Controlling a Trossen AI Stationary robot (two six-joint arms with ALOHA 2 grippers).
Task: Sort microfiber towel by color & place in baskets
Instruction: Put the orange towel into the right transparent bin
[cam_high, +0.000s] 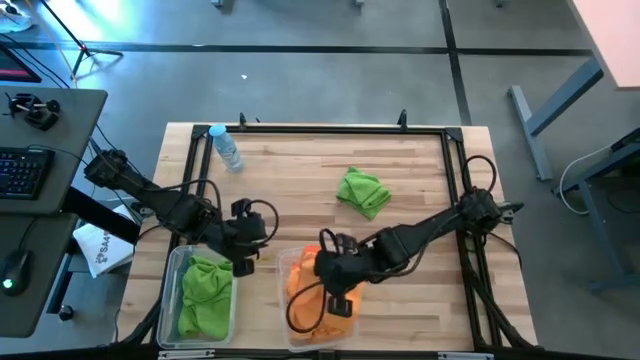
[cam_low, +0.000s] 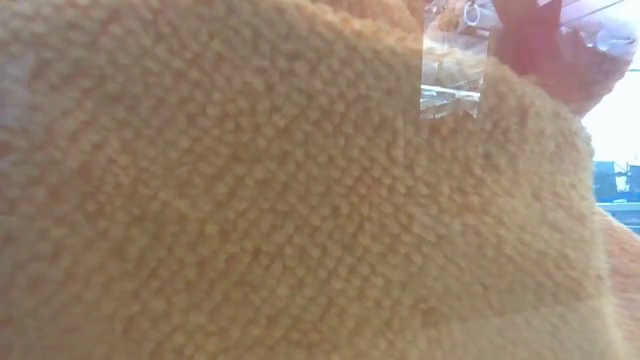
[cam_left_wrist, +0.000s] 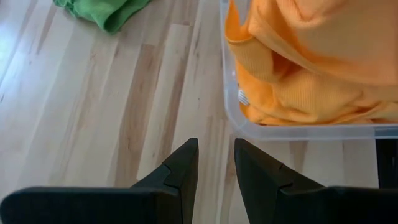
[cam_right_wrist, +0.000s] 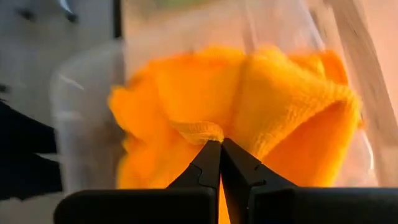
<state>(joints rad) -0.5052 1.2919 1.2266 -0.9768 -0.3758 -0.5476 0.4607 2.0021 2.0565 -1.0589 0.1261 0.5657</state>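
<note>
Orange cloths (cam_high: 318, 300) fill the clear tub (cam_high: 283, 262) near the middle of the table's front edge, heaped above its low walls. Just left of it, a matching tub (cam_high: 177, 262) holds green cloths (cam_high: 205, 293). One more green cloth (cam_high: 363, 191) lies loose on the wooden table (cam_high: 300, 180), well apart from both tubs, and a small water bottle (cam_high: 226, 146) lies near the back left corner.

Over the orange tub, the right gripper (cam_right_wrist: 219, 148) has its fingers pressed together, their tips pinching a hemmed edge of the orange pile. The left gripper (cam_left_wrist: 216, 155) hangs over bare wood between the two tubs, its fingers slightly apart with nothing between them, close to the orange tub's wall.
</note>
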